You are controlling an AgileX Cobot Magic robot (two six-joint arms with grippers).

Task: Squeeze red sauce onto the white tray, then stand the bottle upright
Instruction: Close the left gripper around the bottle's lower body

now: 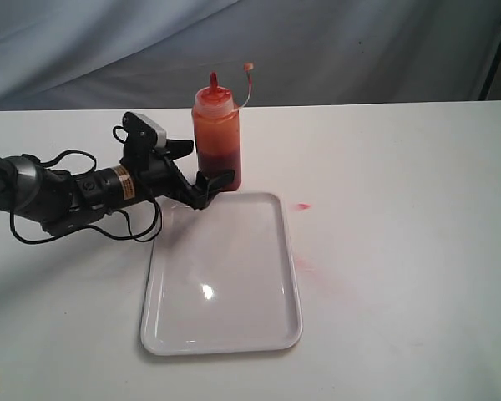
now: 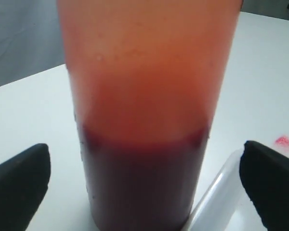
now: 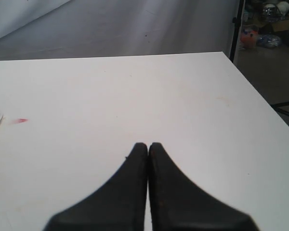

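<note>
The bottle (image 1: 217,138) stands upright on the table just behind the far edge of the white tray (image 1: 221,284). Its red nozzle points up and the small cap hangs off to the side. Dark red sauce (image 1: 220,164) fills its lower part. My left gripper (image 1: 203,165) is open, one finger on each side of the bottle's lower body. In the left wrist view the bottle (image 2: 144,120) fills the middle, with white table showing between it and each of the fingers (image 2: 19,185). The tray's surface shows no sauce. My right gripper (image 3: 148,147) is shut on nothing, above bare table.
A small red spot (image 1: 301,205) lies on the table right of the tray's far corner, with a faint pink smear (image 1: 306,266) nearer the front. The table's right edge (image 3: 260,96) drops off well to the right of the right gripper. A grey curtain hangs behind the table.
</note>
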